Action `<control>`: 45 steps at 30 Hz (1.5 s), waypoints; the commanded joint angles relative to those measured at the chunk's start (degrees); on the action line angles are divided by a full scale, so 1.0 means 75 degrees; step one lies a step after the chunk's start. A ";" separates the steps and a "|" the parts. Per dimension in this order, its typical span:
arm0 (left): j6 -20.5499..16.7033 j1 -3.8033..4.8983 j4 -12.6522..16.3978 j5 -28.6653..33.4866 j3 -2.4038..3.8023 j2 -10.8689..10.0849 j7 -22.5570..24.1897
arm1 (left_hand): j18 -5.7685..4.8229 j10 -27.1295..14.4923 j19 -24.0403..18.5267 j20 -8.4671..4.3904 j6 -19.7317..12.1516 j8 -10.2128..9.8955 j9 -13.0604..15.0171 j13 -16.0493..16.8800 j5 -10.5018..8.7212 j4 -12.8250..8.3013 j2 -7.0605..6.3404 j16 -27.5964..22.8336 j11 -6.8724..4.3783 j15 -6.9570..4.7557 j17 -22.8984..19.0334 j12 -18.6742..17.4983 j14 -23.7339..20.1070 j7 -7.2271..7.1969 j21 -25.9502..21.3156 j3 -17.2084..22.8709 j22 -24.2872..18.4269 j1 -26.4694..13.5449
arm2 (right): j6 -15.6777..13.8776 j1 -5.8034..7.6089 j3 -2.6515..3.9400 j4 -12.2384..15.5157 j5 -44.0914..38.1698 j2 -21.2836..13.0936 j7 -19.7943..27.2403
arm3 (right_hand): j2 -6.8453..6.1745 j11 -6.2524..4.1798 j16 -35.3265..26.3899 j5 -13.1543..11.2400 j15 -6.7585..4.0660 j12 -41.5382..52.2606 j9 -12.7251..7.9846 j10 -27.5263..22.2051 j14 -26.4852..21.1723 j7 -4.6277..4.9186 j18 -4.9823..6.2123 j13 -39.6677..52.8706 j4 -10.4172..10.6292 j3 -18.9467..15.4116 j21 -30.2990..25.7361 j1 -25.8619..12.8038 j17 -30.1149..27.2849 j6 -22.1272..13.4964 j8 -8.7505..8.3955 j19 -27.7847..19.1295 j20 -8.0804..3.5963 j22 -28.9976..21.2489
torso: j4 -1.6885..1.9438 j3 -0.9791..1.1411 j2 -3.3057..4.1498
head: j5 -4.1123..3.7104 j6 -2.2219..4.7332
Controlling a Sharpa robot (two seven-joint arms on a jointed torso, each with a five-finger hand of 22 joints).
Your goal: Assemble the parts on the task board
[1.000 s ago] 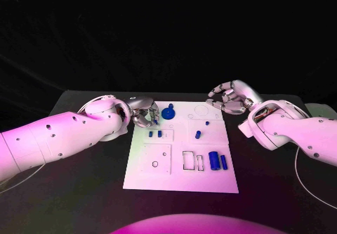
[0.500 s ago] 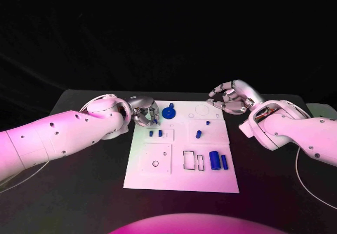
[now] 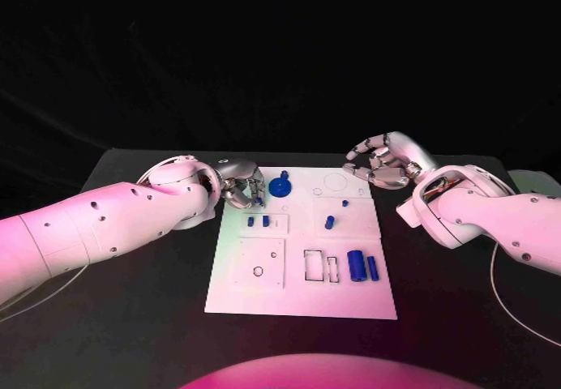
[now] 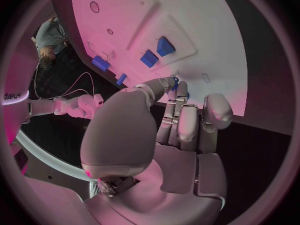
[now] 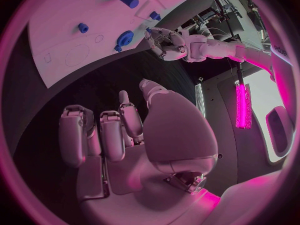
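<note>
Barely anything moved since a second ago: both arms sit about where they were, and the small blue peg [image 3: 330,221] mid-board is just as it was.

Head view: the white board [image 3: 301,292] lies on the black table [image 3: 117,324]. I count seven blue parts on the board: one round knob [image 3: 280,188], two little blocks [image 3: 259,220], that peg, a smaller one near it, and two cylinders [image 3: 364,267] at the right. The left robot hand [image 3: 242,188] has its fingers curled at the board's far left corner, just beside the knob; it's pinching a small blue part. The right robot hand [image 3: 383,165] hovers off the far right corner, fingers curled, holding nothing.

Left wrist view: fingertips [image 4: 170,85] meet over the board edge, with a bit of blue pinched between them.

Right wrist view: fingers [image 5: 100,135] bent in, nothing held.
</note>
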 commanded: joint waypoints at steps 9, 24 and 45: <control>0.0240 -0.0048 -0.0144 -0.0086 -0.0029 0.0160 0.0023 | -0.0089 0.0074 0.0003 0.0036 0.0031 -0.0061 0.0006 -0.0010 -0.0049 -0.0024 -0.0007 -0.0038 0.0005 0.0010 -0.0038 -0.0052 -0.0016 0.0042 0.0034 -0.0021 -0.0012 -0.0095 | 0.0013 -0.0005 0.0000 0.0005 -0.0036 0.0015 0.0046 | -0.0041 -0.0009 -0.0032 0.0050 -0.0070 0.0000 -0.0011 -0.0008 0.0396 -0.0018 0.0084 0.0228 -0.0002 0.0056 -0.0020 -0.0037 0.0500 -0.0033 0.0043 -0.0006 -0.0070 0.0938 | -0.0008 -0.0002 -0.0001 | 0.0001 -0.0022; 0.0409 -0.0061 -0.0184 -0.0102 -0.0039 0.0220 -0.0050 | -0.0085 0.0085 -0.0010 0.0033 0.0032 -0.0073 0.0007 -0.0009 -0.0069 -0.0024 -0.0006 -0.0049 0.0005 0.0011 -0.0067 -0.0071 -0.0028 0.0042 0.0022 -0.0027 -0.0032 -0.0105 | 0.0012 -0.0005 0.0000 0.0007 -0.0036 0.0012 0.0047 | -0.0041 -0.0009 -0.0032 0.0050 -0.0070 0.0000 -0.0011 -0.0008 0.0396 -0.0018 0.0084 0.0228 -0.0002 0.0056 -0.0020 -0.0037 0.0500 -0.0033 0.0043 -0.0006 -0.0070 0.0938 | 0.0001 -0.0002 -0.0006 | -0.0003 -0.0039; 0.0271 -0.0067 -0.0124 -0.0111 -0.0046 0.0249 -0.0058 | -0.0097 0.0241 0.0020 0.0015 0.0150 -0.0079 0.0043 0.0033 -0.0104 -0.0065 0.0031 -0.0041 -0.0038 -0.0025 -0.0064 -0.0125 -0.0010 0.0006 0.0059 -0.0066 0.0036 -0.0106 | 0.0008 -0.0027 0.0000 -0.0005 -0.0036 0.0011 0.0052 | -0.0057 -0.0020 -0.0047 0.0049 -0.0082 0.0012 -0.0011 0.0024 0.0404 -0.0028 0.0084 0.0227 -0.0004 0.0103 -0.0041 -0.0057 0.0501 -0.0029 0.0075 0.0004 -0.0083 0.0928 | 0.0006 -0.0001 -0.0006 | -0.0018 -0.0035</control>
